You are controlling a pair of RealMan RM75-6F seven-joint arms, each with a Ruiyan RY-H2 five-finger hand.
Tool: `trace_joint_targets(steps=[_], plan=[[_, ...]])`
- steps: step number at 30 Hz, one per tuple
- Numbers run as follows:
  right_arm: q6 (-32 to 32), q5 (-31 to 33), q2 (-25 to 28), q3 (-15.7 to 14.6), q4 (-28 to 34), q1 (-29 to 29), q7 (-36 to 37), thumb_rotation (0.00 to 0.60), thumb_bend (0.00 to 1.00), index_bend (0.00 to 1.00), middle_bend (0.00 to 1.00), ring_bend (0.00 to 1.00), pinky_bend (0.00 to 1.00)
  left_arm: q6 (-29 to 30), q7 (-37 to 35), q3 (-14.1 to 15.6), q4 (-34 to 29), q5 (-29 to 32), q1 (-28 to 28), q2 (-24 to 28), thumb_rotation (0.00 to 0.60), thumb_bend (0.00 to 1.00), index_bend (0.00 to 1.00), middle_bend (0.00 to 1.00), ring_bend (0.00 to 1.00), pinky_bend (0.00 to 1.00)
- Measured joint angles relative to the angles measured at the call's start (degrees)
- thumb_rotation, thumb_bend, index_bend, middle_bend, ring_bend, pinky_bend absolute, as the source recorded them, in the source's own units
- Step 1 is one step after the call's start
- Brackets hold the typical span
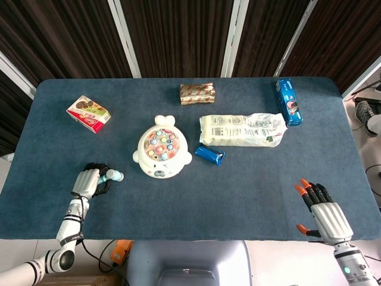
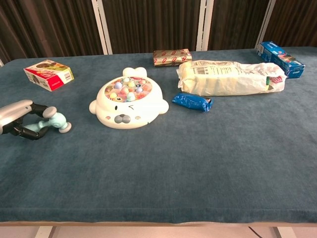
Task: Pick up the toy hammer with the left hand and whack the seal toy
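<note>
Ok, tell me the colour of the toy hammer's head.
Pale mint-blue; the toy hammer shows best in the chest view.

A red box point(image 1: 88, 113), brown packet point(image 1: 197, 93), white bag point(image 1: 242, 129), blue packets point(image 1: 209, 154).

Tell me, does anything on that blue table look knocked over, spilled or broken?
Nothing stands out. The seal toy sits flat with its coloured pegs in place, and the packets and boxes lie whole on the table. The left hand is closed around the toy hammer, whose head rests on the cloth. The right hand sits open at the near edge.
</note>
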State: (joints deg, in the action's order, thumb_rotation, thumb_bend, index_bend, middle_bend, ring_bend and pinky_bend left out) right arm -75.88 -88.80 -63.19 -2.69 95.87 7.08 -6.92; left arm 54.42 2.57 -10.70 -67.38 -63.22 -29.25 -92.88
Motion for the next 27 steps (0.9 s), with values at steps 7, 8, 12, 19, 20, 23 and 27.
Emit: trace_joint_targets(steps=[7, 8, 12, 19, 20, 23, 27], plan=[[0.14, -0.16, 0.05, -0.11, -0.04, 0.03, 0.12, 0.600, 0.31, 0.00, 0.00, 0.00, 0.00, 0.29, 0.16, 0.08, 0.24, -0.10, 0.01, -0.16, 0.600, 0.52, 0.46, 0.29, 0.20, 0.14], [0.11, -0.14, 0.05, -0.08, -0.05, 0.03, 0.14, 0.600, 0.31, 0.00, 0.00, 0.00, 0.00, 0.13, 0.30, 0.06, 0.25, 0.08, -0.01, -0.15, 0.600, 0.53, 0.48, 0.29, 0.21, 0.14], [0.09, -0.15, 0.08, -0.10, -0.02, 0.00, 0.09, 0.600, 0.31, 0.00, 0.00, 0.00, 0.00, 0.20, 1.80, 0.07, 0.43, 0.52, -0.14, -0.27, 0.600, 0.55, 0.52, 0.31, 0.23, 0.16], [0.04, -0.06, 0.05, -0.03, 0.01, -0.02, 0.02, 0.600, 0.31, 0.00, 0.00, 0.00, 0.00, 0.81, 3.62, 0.05, 0.09, 1.16, -0.23, -0.50, 0.600, 0.56, 0.58, 0.33, 0.24, 0.18], [0.02, -0.07, 0.04, -0.03, 0.00, -0.03, 0.00, 0.600, 0.31, 0.00, 0.00, 0.00, 0.00, 0.94, 3.63, 0.02, 0.05, 1.15, -0.21, -0.53, 0.600, 0.57, 0.58, 0.34, 0.24, 0.18], [0.13, 0.02, 0.02, -0.01, -0.01, 0.01, -0.03, 0.600, 0.31, 0.00, 0.00, 0.00, 0.00, 1.20, 3.74, 0.01, -0.23, 1.14, -0.14, -0.53, 0.600, 0.60, 0.61, 0.35, 0.25, 0.19], [0.16, 0.03, 0.02, -0.01, 0.01, 0.03, -0.05, 0.600, 0.31, 0.00, 0.00, 0.00, 0.00, 1.34, 4.21, 0.03, -0.52, 1.31, -0.09, -0.45, 0.600, 0.64, 0.64, 0.38, 0.26, 0.22]])
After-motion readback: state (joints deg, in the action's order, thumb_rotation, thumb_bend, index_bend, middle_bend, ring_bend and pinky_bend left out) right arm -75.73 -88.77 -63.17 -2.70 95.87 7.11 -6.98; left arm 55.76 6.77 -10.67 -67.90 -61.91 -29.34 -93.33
